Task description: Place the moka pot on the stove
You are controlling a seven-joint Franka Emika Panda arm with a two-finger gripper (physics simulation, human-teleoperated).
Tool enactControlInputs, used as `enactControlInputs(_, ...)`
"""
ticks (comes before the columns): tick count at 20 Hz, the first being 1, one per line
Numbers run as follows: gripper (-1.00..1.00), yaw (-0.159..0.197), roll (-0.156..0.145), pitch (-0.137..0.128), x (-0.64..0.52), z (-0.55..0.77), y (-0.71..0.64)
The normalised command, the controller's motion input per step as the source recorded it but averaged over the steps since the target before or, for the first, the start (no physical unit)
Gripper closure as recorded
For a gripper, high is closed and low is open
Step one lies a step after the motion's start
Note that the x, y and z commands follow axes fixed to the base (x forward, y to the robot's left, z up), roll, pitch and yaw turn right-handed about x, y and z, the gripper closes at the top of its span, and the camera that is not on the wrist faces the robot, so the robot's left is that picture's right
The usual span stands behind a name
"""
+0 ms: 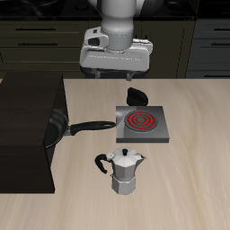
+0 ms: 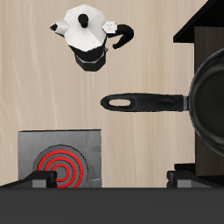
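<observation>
My view looks straight down on the pale wood tabletop [image 2: 35, 79], moka pot [image 2: 87, 35] upright, black frying pan [image 2: 206, 96] with handle pointing left, stove [image 2: 61, 162] with red coils beside my gripper's fingertips [image 2: 38, 181].

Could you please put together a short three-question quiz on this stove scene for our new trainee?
1. True or false: the moka pot already stands on the stove.
2. Which lies nearer the table's front edge: A) moka pot, B) stove?
3. What does the frying pan handle point toward?

Key:
1. False; it stands on the bare table, apart from the stove.
2. A.
3. The stove; the handle's tip ends just short of its edge.
</observation>
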Motion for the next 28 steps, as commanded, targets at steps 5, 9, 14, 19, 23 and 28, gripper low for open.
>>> enactControlInputs(5, -1.00, 0.010, -0.016, -0.010, 0.22, 0.03, 0.02)
enactControlInputs(9, -1.00, 0.009, 0.022, -0.006, 0.22, 0.02, 0.04)
enactControlInputs(14, -1.00, 0.009, 0.024, 0.008, 0.22, 0.03, 0.08)
enactControlInputs(19, -1.00, 0.026, 0.012, -0.010, 0.18, 0.08, 0.16)
enactControlInputs(23, -1.00, 0.038, 0.002, -0.002, 0.17, 0.03, 0.22)
enactControlInputs(28, -1.00, 0.013, 0.031, -0.017, 0.15, 0.03, 0.17)
